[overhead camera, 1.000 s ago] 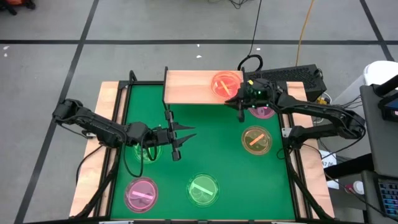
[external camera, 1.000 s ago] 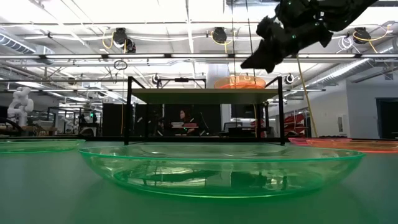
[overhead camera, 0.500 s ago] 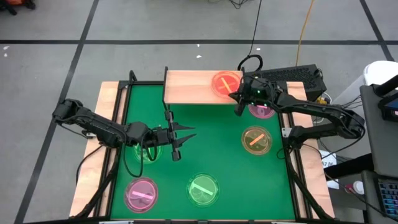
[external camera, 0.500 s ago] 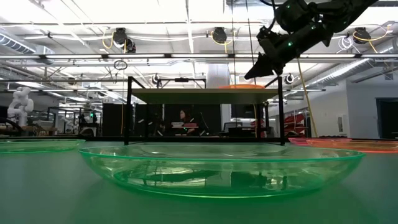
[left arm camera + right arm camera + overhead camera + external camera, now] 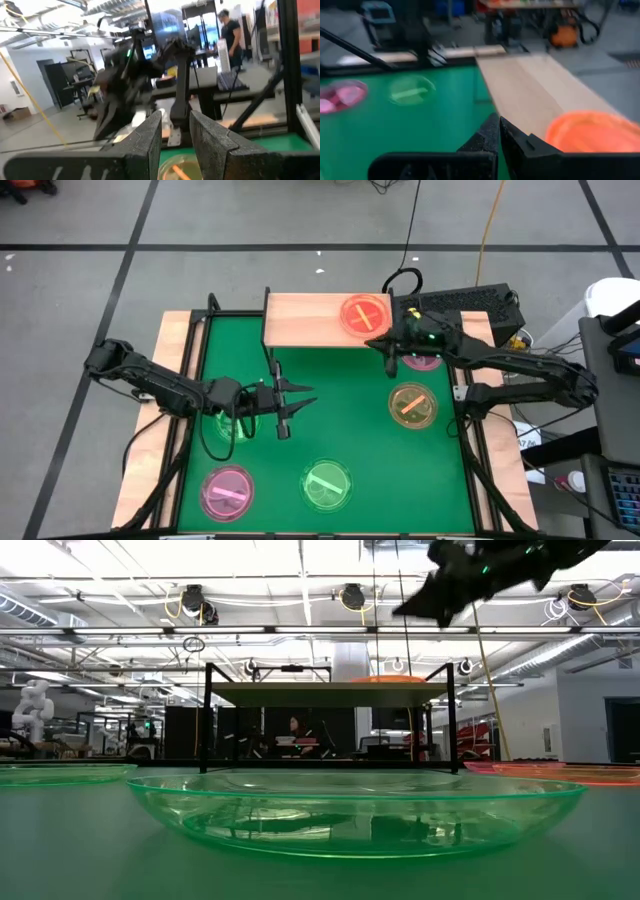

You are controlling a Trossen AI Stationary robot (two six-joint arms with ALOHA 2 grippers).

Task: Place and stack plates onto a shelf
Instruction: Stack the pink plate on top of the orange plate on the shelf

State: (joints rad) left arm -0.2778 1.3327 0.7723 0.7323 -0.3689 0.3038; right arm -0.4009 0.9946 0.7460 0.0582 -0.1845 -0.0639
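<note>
Right pincer [image 5: 378, 345] closed, empty, beside shelf [image 5: 300, 320] w/ red plate [image 5: 363, 314], half-hidden.

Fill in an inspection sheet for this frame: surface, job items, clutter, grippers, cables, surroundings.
Surface: green table top with a light-wood border.
Job items: wooden shelf at the far edge carries a red-orange plate at its right end. On the table: pink plate, green plate, amber plate, another pink plate partly under the right arm, another green plate under the left arm.
Clutter: nothing seen.
Grippers: left gripper open, mid-table, empty. Right gripper shut, empty, beside the shelf's right end.
Cables: black loop behind the shelf; yellow cable on the floor.
Surroundings: keyboard; person in the room.
</note>
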